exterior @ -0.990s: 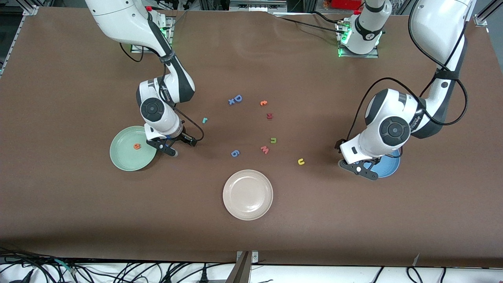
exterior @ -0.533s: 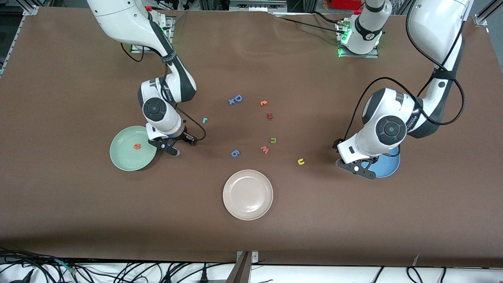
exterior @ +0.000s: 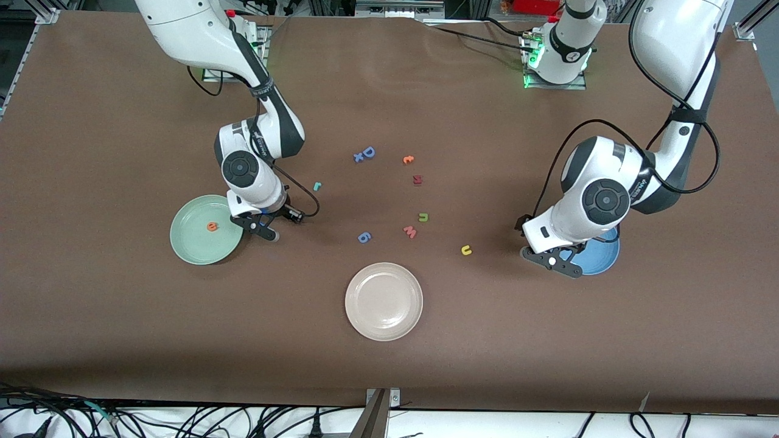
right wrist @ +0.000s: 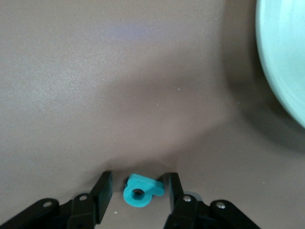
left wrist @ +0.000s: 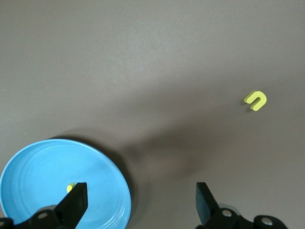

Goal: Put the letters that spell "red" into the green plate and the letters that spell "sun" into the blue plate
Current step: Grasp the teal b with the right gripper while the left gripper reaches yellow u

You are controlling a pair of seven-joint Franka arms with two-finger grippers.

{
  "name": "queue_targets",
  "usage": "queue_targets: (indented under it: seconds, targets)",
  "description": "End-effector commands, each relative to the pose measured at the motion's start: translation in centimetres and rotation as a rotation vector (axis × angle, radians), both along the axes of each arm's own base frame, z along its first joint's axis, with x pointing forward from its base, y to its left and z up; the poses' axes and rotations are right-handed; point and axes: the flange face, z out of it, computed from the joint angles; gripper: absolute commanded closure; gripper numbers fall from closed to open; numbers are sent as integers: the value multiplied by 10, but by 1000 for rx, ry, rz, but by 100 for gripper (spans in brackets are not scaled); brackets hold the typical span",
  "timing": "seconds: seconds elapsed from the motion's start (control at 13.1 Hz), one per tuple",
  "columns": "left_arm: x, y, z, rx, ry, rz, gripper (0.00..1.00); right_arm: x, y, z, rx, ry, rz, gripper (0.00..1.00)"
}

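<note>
My right gripper (right wrist: 138,181) is down at the table beside the green plate (exterior: 195,243), its fingers set closely around the teal "d" (right wrist: 139,193). One finger touches the letter's stem and a small gap shows at the other. The orange "e" (exterior: 212,226) lies in the green plate. The teal "r" (exterior: 316,186), olive "n" (exterior: 423,217) and yellow "u" (exterior: 466,250) lie on the table. My left gripper (left wrist: 140,191) hangs open over the blue plate's (left wrist: 47,167) rim. A yellow piece (left wrist: 70,187) lies in that plate, partly hidden by a finger.
A cream plate (exterior: 383,301) sits nearest the front camera at mid-table. Scattered in the middle are a blue "D" (exterior: 367,152), an orange letter (exterior: 408,159), a dark red letter (exterior: 417,179), a pink "w" (exterior: 409,231) and a blue "6" (exterior: 363,237).
The right gripper's jaws have narrowed around the teal "d". The left gripper stayed over the blue plate's rim.
</note>
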Motion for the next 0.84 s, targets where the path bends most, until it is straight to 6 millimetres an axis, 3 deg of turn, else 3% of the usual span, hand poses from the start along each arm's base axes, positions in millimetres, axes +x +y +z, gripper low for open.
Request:
queue_targets:
  seconds: [0.0,0.23,0.76]
  targets:
    - [4,-2,10,-6,-3,33,0,1,4,-4,10,-8,-6,53]
    - [-2,-34,8,6,-12,46,0,1,5,-4,10,-9,1,57]
    - [-7,-127,-33,-26,-48,115,0,2,5,-3,11,-9,5,68]
